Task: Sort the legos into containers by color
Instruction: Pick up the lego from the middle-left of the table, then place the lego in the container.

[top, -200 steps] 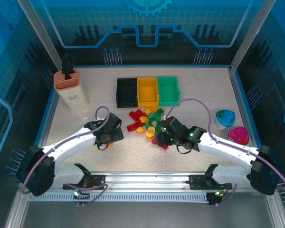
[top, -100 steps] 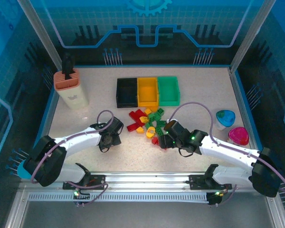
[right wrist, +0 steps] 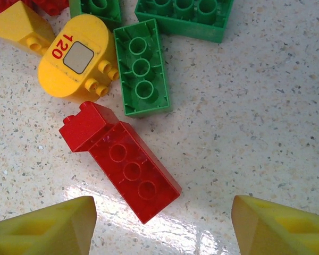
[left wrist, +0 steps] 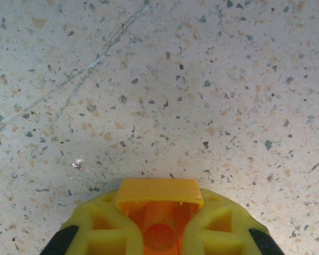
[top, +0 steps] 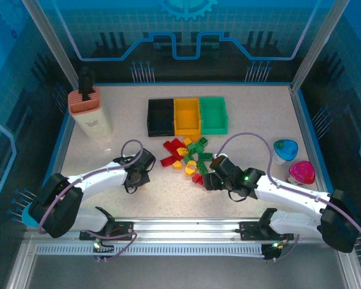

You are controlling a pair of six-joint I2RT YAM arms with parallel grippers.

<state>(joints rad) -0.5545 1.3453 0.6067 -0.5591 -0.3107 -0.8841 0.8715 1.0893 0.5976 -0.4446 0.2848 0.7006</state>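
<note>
We see the speckled counter (top: pixel 259 114) carrying everything, with a salmon-and-cream holder (top: pixel 89 111) upright at its far left. Three bins stand side by side, touching, at the far middle: the black bin (top: pixel 160 117) on the left, the yellow-orange bin (top: pixel 187 116) in the centre and the green bin (top: pixel 213 114) on the right. From above we see the bare floor of each. A blue cup (top: pixel 284 150) and a pink cup (top: pixel 301 173) sit near the right edge, well apart from the bins. The legos (top: pixel 186 155) lie in a loose pile of red, yellow and green just in front of the bins, between the two arms. The left pincer (top: pixel 136 178) is low over the counter to the left of the pile. In its wrist view the left pincer (left wrist: pixel 159 228) is closed on an orange brick (left wrist: pixel 158 192), which sits between the two yellow fingers (left wrist: pixel 98 226) with its hollow underside facing the camera. The right pincer (top: pixel 207 177) hangs at the near right edge of the pile. In its wrist view the right pincer (right wrist: pixel 162 228) stands open, one finger on each side and apart from a long red brick (right wrist: pixel 125 164) that lies flat and slantwise on the counter just beyond the gap. Past that brick lie an overturned green brick (right wrist: pixel 141 69) and a rounded yellow piece (right wrist: pixel 74 58) marked 120, the two side by side.
</note>
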